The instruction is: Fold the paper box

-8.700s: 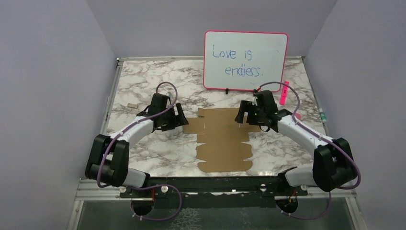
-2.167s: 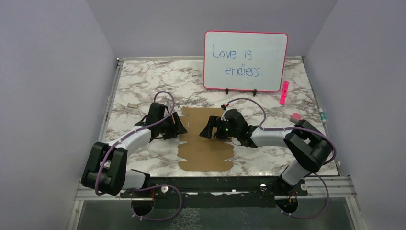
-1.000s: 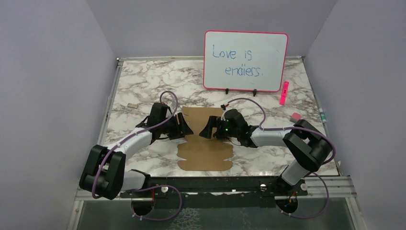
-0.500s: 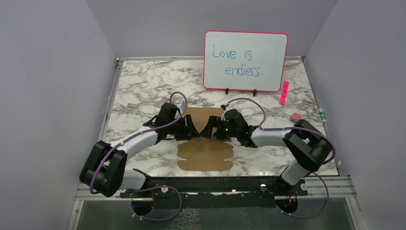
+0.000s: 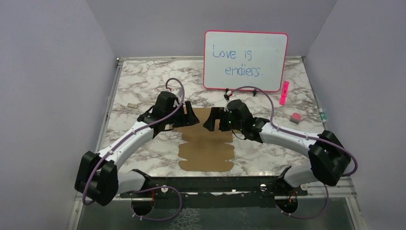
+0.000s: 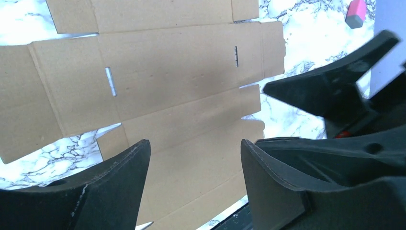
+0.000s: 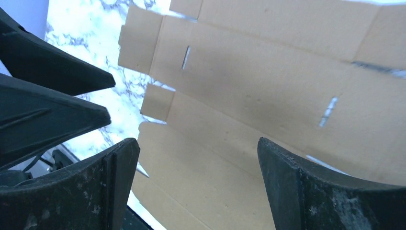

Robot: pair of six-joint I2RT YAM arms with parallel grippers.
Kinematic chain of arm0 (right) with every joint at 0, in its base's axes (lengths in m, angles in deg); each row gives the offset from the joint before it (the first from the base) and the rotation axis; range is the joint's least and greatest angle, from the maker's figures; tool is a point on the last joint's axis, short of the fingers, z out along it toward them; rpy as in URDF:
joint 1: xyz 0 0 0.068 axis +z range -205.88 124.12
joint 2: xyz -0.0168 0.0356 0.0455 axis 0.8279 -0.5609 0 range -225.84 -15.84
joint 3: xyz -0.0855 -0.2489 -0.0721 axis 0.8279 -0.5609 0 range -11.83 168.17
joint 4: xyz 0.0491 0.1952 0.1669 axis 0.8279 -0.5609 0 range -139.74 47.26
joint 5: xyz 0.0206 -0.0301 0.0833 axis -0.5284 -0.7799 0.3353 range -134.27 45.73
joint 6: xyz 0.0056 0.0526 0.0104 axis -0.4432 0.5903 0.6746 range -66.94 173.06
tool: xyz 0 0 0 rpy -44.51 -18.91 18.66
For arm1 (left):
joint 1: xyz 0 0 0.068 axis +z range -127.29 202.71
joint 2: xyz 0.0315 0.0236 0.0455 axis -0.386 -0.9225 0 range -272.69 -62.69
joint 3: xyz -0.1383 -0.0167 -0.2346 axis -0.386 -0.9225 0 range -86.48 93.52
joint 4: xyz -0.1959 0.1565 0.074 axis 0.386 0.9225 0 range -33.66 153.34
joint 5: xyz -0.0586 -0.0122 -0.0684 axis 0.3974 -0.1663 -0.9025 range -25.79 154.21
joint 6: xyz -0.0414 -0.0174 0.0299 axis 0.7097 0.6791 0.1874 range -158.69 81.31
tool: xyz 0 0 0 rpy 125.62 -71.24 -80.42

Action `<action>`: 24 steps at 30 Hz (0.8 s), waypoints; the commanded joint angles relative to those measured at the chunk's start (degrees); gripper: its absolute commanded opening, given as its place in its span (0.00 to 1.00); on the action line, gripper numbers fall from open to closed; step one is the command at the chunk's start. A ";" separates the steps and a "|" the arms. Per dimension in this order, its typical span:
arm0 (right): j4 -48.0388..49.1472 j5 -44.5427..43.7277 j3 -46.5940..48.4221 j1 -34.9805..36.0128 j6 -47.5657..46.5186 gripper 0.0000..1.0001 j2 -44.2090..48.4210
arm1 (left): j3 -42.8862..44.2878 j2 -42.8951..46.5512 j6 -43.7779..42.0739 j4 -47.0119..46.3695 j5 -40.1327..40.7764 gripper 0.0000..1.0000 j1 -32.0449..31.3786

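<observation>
The paper box (image 5: 206,149) is a flat brown die-cut sheet with flaps and slits, lying on the marble table between the two arms. Its far end is hidden under the grippers in the top view. My left gripper (image 5: 190,115) hovers above that far end, open, with only cardboard (image 6: 182,76) below its fingertips. My right gripper (image 5: 213,120) faces it a short way apart, also open and empty, over the sheet (image 7: 268,81). Each wrist view shows the other gripper's black fingers (image 6: 330,91) (image 7: 57,72) at its edge.
A whiteboard (image 5: 245,61) reading "Love is endless." stands at the back. A pink marker (image 5: 284,92) and a pink eraser (image 5: 295,117) lie at the right. A tiny cardboard scrap (image 5: 131,104) lies at the left. The table's metal front rail (image 5: 215,181) runs along the near edge.
The left gripper has swung right and risen over the sheet's far end, and its jaws have narrowed. The right gripper has lifted and moved in toward the middle. The sheet has shifted left.
</observation>
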 commanded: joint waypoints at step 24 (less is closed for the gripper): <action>-7.86 7.30 -3.76 -28.77 -7.35 1.00 -0.52 | 5.11 -23.01 -1.16 -12.64 -4.80 0.73 -0.35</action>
